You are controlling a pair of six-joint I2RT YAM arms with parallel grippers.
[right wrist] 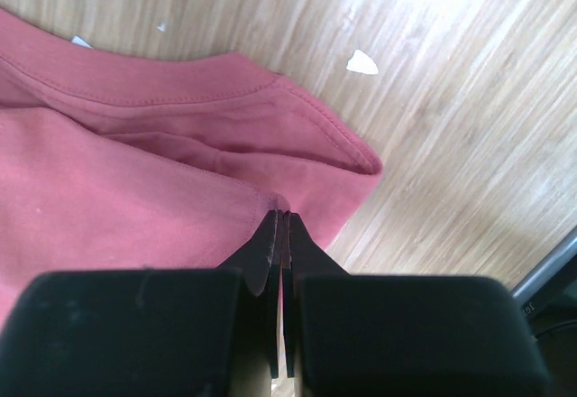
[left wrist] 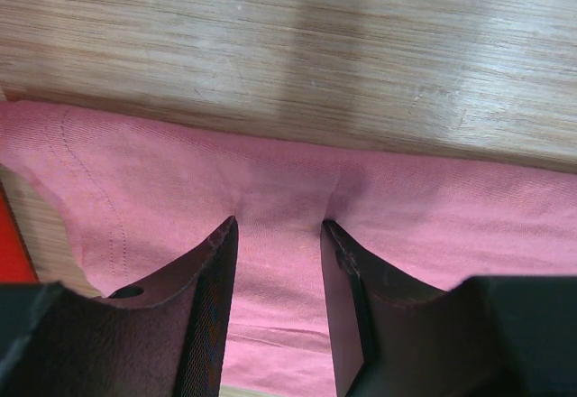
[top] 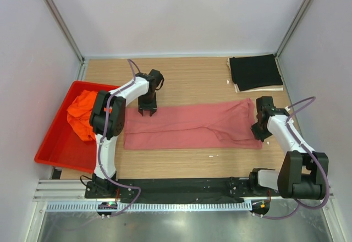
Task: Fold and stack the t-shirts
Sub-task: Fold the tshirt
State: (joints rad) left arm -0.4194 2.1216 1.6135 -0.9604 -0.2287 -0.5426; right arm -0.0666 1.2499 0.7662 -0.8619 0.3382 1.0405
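The dusty rose-red t-shirt (top: 192, 126) lies folded into a long strip across the middle of the table. My left gripper (top: 147, 111) is open, its fingers at the shirt's back edge, near its left end (left wrist: 279, 262). My right gripper (top: 257, 133) is shut on the shirt's right end (right wrist: 180, 198), pinching a fold of cloth near the hem. The orange t-shirt (top: 83, 113) lies crumpled in the red tray. The black t-shirt (top: 255, 71) lies folded at the far right.
The red plastic tray (top: 60, 143) stands at the table's left edge. A white sheet (top: 237, 87) pokes out under the black shirt. Small white scraps (right wrist: 362, 61) lie on the wooden table (top: 192, 77). Walls enclose three sides.
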